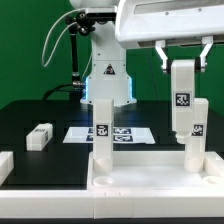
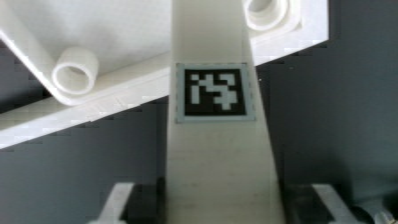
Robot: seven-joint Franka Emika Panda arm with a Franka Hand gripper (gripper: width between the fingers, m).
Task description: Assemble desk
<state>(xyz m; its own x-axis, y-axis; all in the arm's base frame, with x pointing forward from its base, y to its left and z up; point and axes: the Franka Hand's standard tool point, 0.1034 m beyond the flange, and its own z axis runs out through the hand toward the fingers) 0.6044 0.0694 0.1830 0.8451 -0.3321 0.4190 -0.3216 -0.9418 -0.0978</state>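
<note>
**Operator:** What have I got, and where?

**Spotter:** On the black surface (image 1: pixel 30 115) lies the wide white rimmed plastic desk panel (image 1: pixel 110 186). Two white oblong block legs stand upright in it: the far-left leg (image 1: pixel 102 140) and the right-hand leg (image 1: pixel 198 150). A loose leg (image 1: pixel 40 136) lies on the surface toward the exterior view's left. Your claw (image 1: pixel 184 62) is clamped on the top of the held leg (image 1: pixel 181 82), which hangs upright above the panel, just beside the right-hand leg.

**Operator:** How do I seat it cleanly?

**Spotter:** Keep it plumb. The wrist view shows the held leg's square tag (image 2: pixel 214 92) facing you, with a round collar (image 2: pixel 75 75) on the panel to one side. I can't tell whether the foot is over its seat, so centre it first, I'd say. Descend slowly, clear of the right-hand leg, and let go only once it seats.
</note>
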